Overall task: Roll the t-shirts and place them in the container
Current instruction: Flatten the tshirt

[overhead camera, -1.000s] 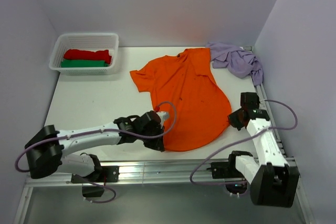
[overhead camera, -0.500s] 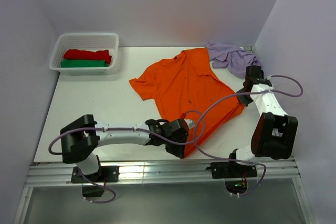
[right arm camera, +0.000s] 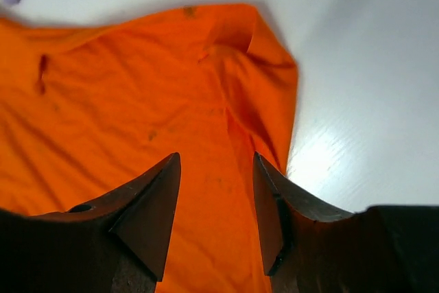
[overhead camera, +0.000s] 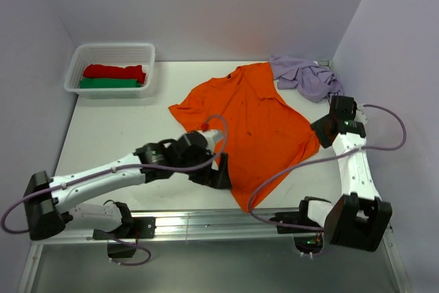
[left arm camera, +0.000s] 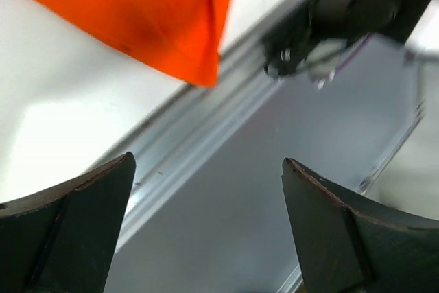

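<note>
Mid-tabletop, orange t-shirt (overhead camera: 254, 121) lay flat, collar toward far edge, hem corner at near edge; lilac t-shirt (overhead camera: 305, 77) bunched, far right corner. Left hand (left arm camera: 208, 162) gaped wide, right hand (right arm camera: 216, 158) partly spread, both holding nothing.

**One High View, Two Close Ones**

Top external: looked down from high behind the near edge, took in the whole tabletop (overhead camera: 123, 135). Left wrist: rode close above that same edge, faced out between the tips of the left hand (left arm camera: 209, 169) over the rail (left arm camera: 199, 142), caught one corner of the orange t-shirt (left arm camera: 137, 12). Right wrist: sat low over that same shirt, faced down past the right hand (right arm camera: 216, 159).
</note>
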Available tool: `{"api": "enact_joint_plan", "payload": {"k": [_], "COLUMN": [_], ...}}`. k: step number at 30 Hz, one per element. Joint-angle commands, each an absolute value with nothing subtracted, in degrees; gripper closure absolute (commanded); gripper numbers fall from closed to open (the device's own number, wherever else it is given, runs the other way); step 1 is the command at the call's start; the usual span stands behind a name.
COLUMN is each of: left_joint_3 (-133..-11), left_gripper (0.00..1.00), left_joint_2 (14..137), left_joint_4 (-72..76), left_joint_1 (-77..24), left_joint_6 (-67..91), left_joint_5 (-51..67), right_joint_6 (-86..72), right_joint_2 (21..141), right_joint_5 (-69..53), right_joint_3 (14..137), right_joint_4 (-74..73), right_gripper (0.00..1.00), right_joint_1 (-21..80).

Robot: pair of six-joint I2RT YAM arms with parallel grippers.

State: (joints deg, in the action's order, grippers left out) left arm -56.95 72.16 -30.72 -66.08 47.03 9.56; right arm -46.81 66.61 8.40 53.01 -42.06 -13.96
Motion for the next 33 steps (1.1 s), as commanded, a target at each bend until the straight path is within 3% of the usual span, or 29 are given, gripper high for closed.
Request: {"api": "enact_joint_plan", "payload": {"k": [1, 4, 8, 12, 17, 24, 33], "left_joint_3": [-53.9, -58.2, -66.2, -74.0, -84.0, -101.3, -117.0], "left_gripper": [0.07, 0.08, 0.14, 0.20, 0.23, 0.21, 0.24], "left_joint_2": [67.7, 71.6, 79.7, 91.0, 102.8, 119.9, 134.9], "left_joint_4": [-32.7, -36.6, -35.5, -30.7, -26.9, -28.7, -30.0], "left_joint_1": [-56.1, -39.1, -27.9, -20.2, -17.6, -17.0, -16.3], "left_joint_6": [44.7, 39.7, 36.8, 34.7, 30.6, 28.8, 27.2], "left_joint_5": [12.6, 9.1, 7.9, 8.9, 8.4, 6.9, 5.8], "right_joint_6": [-46.6, -50.0, -56.2, -61.7, -61.7, -60.3, -51.2], "right_joint_2": [60.3, 55.1, 52.5, 52.0, 57.5, 70.8, 71.4], "right_joint_5": [1.9, -1.7, -1.8, -0.3, 8.0, 13.1, 15.7], "right_joint_3": [49.8, 44.1, 39.7, 36.0, 37.5, 42.2, 47.8], "right_joint_4": [-44.7, -44.5, -45.0, -44.7, -41.3, -42.4, -41.4], "right_gripper": [0.46, 0.46, 0.48, 0.48, 0.49, 0.48, 0.47], "right_joint_1": [-10.2, -1.1, 14.4, 23.0, 22.5, 15.9, -4.3]}}
